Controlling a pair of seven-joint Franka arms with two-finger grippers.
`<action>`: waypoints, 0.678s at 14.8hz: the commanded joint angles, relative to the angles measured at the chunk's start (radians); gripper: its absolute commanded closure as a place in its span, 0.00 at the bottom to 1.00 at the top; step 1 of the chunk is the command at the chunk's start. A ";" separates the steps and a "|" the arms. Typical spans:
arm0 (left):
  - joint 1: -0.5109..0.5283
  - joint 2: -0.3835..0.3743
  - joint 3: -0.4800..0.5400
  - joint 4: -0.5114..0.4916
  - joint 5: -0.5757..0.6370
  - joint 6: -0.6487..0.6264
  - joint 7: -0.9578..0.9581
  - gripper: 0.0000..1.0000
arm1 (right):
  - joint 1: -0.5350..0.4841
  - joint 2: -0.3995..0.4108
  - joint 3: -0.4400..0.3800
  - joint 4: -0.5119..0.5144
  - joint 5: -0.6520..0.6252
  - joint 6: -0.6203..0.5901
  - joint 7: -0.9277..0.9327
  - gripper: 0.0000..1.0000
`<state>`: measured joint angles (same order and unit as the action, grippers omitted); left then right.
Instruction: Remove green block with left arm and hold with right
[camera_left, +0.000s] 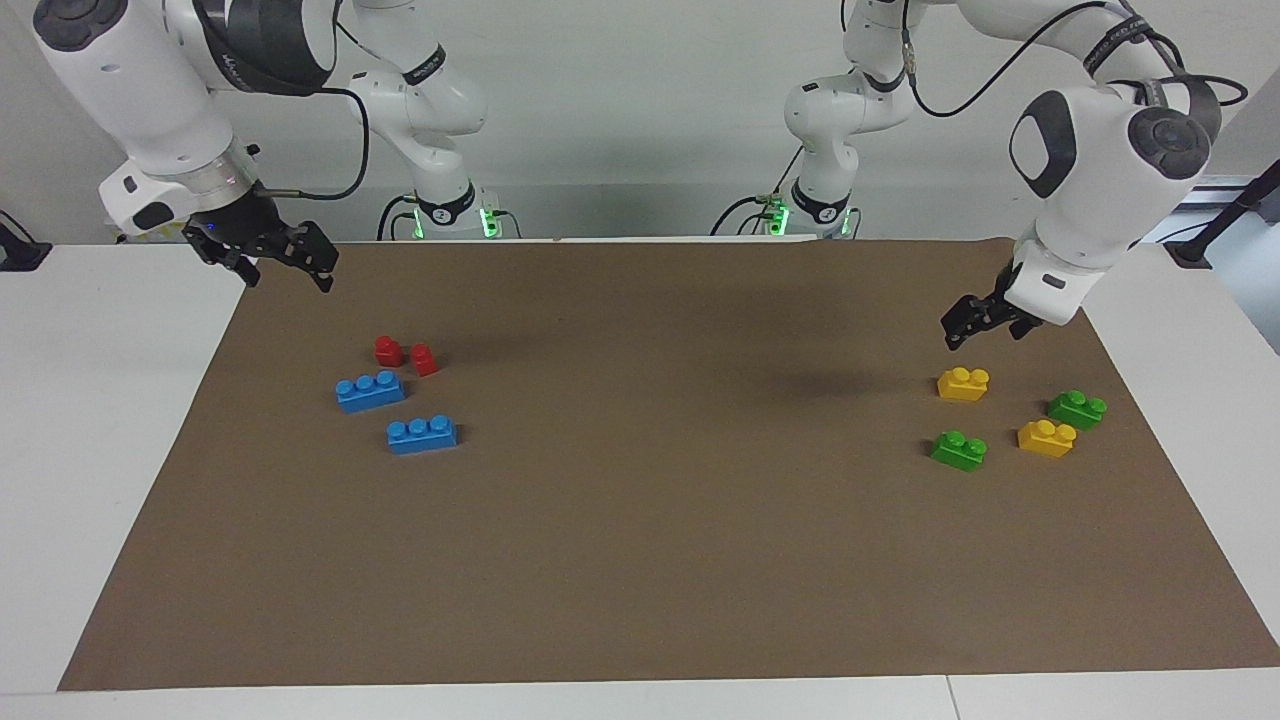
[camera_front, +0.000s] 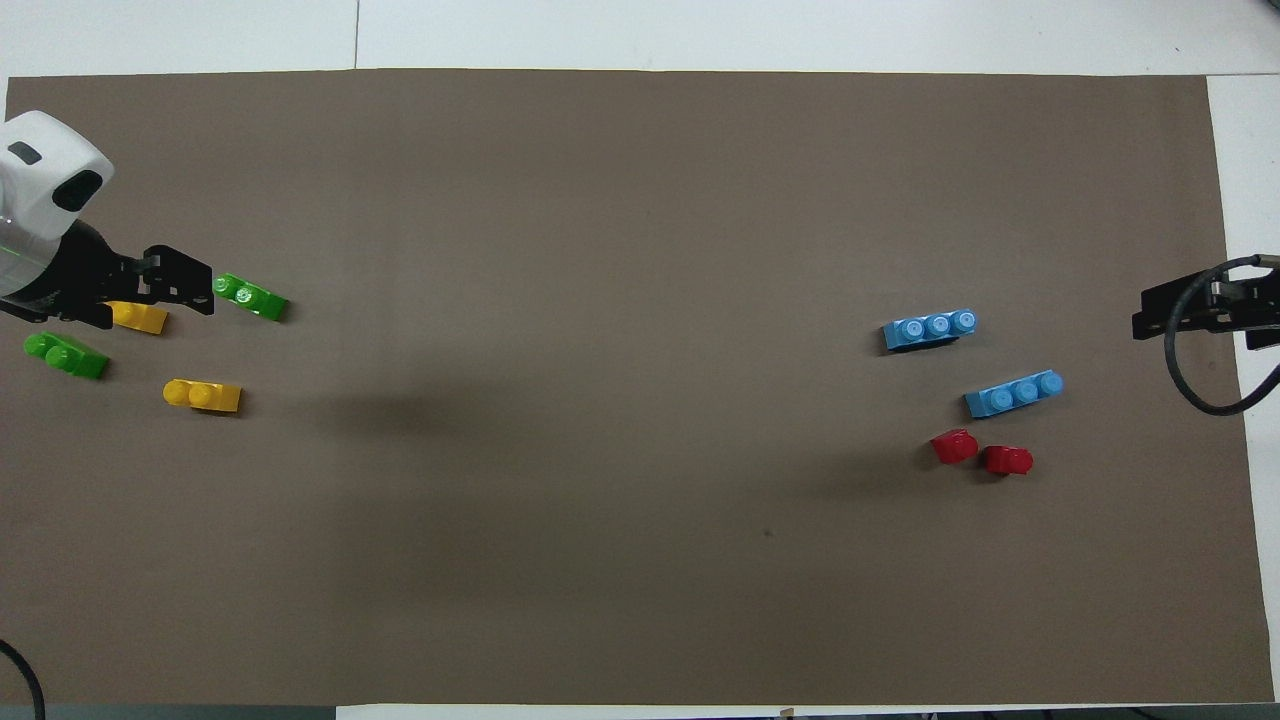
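1. Toward the left arm's end of the brown mat (camera_left: 640, 560), the green block (camera_left: 959, 450) lies flat and free, studs up.
2. Near that block sit 2 yellow bricks (camera_left: 963, 383) and a second green brick (camera_left: 1076, 409).
3. Above the yellow brick nearer the robots hangs the left gripper (camera_left: 975, 322), fingers apart, empty.
4. Well apart from the block, the right gripper (camera_left: 285, 262) hangs over the mat's edge near 2 red pieces (camera_left: 405, 354) and 2 blue bricks (camera_left: 370, 390), fingers apart, empty.

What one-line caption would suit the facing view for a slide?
Both grippers, left and right, hang open and empty above the brown mat; coloured bricks lie loose, including two green blocks.
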<state>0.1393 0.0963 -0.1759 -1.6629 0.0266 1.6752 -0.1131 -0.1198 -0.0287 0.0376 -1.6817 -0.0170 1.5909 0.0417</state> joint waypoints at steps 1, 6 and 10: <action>0.005 -0.049 0.010 -0.012 -0.030 -0.029 -0.004 0.00 | -0.001 -0.016 0.007 -0.018 -0.034 0.034 -0.031 0.00; 0.011 -0.052 0.010 -0.011 -0.028 -0.028 0.000 0.00 | -0.003 -0.019 0.013 -0.021 -0.032 0.023 -0.039 0.00; -0.053 -0.059 0.048 -0.014 -0.027 -0.032 -0.004 0.00 | -0.003 -0.017 0.013 -0.021 -0.032 0.029 -0.079 0.00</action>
<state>0.1374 0.0540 -0.1657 -1.6650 0.0103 1.6555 -0.1132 -0.1197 -0.0287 0.0462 -1.6819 -0.0288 1.6054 -0.0045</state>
